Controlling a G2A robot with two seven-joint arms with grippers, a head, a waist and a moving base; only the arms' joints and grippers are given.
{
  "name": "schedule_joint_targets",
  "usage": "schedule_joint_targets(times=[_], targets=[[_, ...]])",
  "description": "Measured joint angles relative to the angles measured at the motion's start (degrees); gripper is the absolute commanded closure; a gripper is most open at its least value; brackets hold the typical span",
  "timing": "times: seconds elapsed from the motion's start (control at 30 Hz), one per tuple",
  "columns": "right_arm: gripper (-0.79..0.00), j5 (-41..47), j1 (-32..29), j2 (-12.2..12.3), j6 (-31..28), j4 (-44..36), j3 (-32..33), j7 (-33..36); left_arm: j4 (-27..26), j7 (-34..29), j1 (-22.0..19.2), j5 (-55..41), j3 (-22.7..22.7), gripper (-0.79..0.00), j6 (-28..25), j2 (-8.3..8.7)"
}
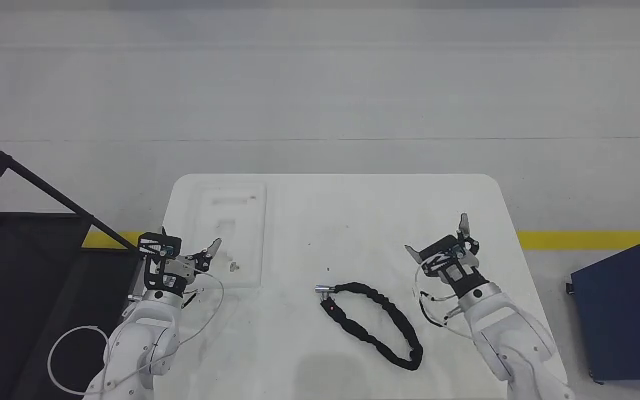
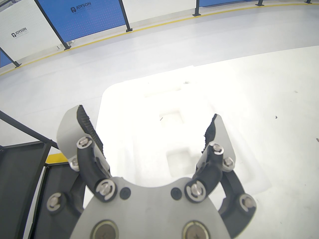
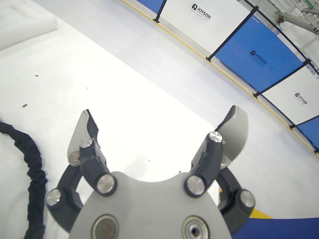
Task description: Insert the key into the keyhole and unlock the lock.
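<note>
Left end effector [image 1: 203,252] was held spread at the bench's [image 1: 350,210] nine o'clock, right end effector [image 1: 441,240] spread at three; the lock [image 1: 375,325] was laid between them, untouched.

The chain lock [image 1: 372,322] wears a matt black cloth sleeve, wrinkled, with a shiny metal end [image 1: 323,291]. The surface [image 1: 400,220] is smooth matt white. The left gripper [image 2: 148,111] and right gripper [image 3: 160,108] have dull grey metal fingers [image 2: 68,125] faced with black ribbed pads [image 3: 92,125].
</note>
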Motion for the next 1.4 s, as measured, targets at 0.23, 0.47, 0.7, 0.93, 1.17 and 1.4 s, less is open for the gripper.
schedule_joint_targets(times=[0.23, 0.47, 0.7, 0.93, 1.17, 1.4], targets=[[-0.785, 1.39, -1.96, -0.04, 1.42, 1.73, 1.13, -2.25, 0.00, 0.00, 0.00, 0.00, 0.00, -0.785, 0.00, 0.00], [-0.785, 1.35, -1.93, -0.04, 1.38, 1.70, 1.10, -2.20, -3.39, -1.96, -0.13, 3.08, -0.30, -0.785, -3.16, 0.32], [-0.785, 1.35, -1.93, -0.04, 1.38, 1.70, 1.10, -2.20, -13.79, -21.55, 0.30, 0.50, -2.49, -0.785, -6.91, 0.67], [-0.785, 1.35, -1.93, -0.04, 1.38, 1.70, 1.10, -2.20, -20.34, -50.57, -2.45, -15.64, -4.68, -0.785, -12.35, 1.14], [-0.785, 1.35, -1.93, -0.04, 1.38, 1.70, 1.10, -2.20, -16.42, -65.38, -8.86, -25.92, -4.10, -0.785, -13.27, 1.84], [-0.785, 1.35, -1.93, -0.04, 1.38, 1.70, 1.10, -2.20, -10.07, -67.80, -14.84, -24.40, -0.23, -0.785, -12.57, 2.17]])
